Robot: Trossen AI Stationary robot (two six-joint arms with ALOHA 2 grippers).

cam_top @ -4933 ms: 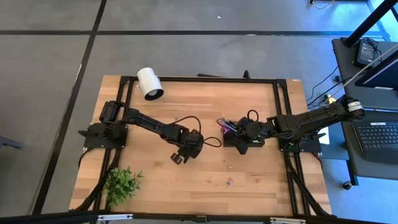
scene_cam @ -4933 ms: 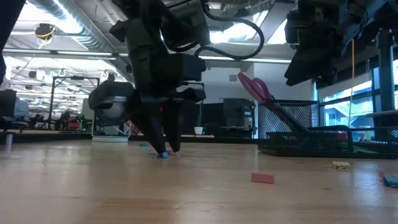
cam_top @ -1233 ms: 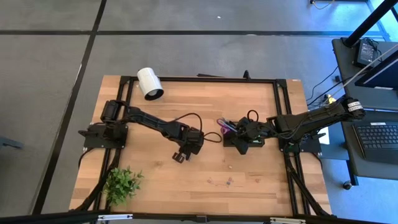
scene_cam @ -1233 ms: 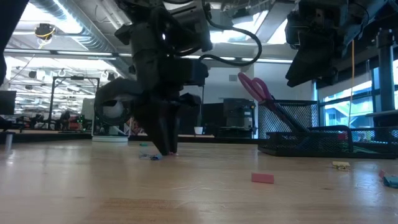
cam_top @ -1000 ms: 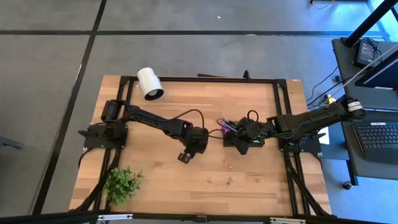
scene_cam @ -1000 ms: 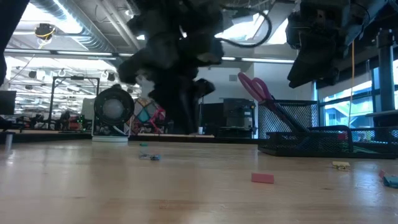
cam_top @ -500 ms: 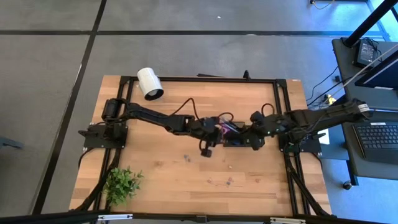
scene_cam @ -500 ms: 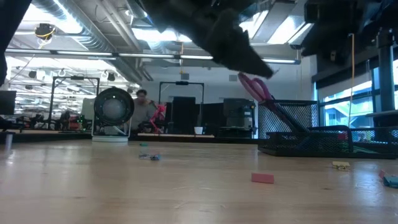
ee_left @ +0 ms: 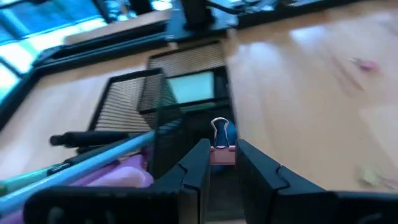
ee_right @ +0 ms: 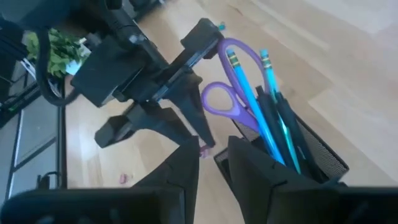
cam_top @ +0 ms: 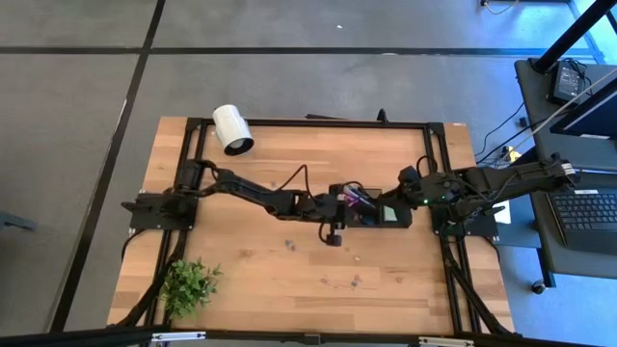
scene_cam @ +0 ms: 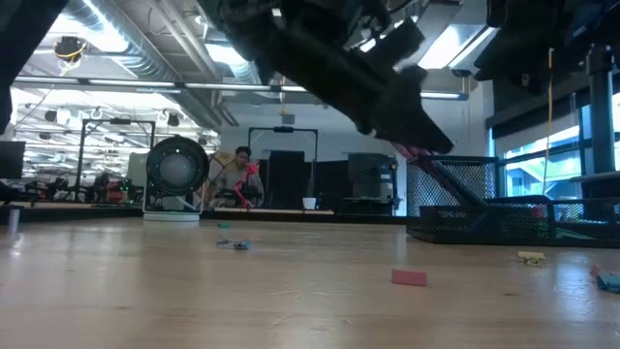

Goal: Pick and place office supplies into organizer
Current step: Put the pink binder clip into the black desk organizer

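Wooden surface (cam_top: 260, 280), step in hand: delivery. Your left end effector (ee_left: 221, 163) grips a clip (ee_left: 221, 148) above the organizer (cam_top: 386, 214) near the right edge. Next, lower and release. Right end effector (ee_right: 211, 163) waits alongside, empty, part closed.

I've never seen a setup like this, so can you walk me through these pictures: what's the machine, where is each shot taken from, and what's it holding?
Two dark robot arms work at a wooden table. One picture looks straight down, one looks level across the tabletop, and two come from cameras on the arms' wrists. The left tool pinches a small binder clip and hangs beside the black mesh organizer, which already holds purple scissors and pens. The right tool waits at the organizer's other side, holding nothing I can see. A pink block and small bits lie loose on the wood. A potted plant and white cylinder sit at the edges.
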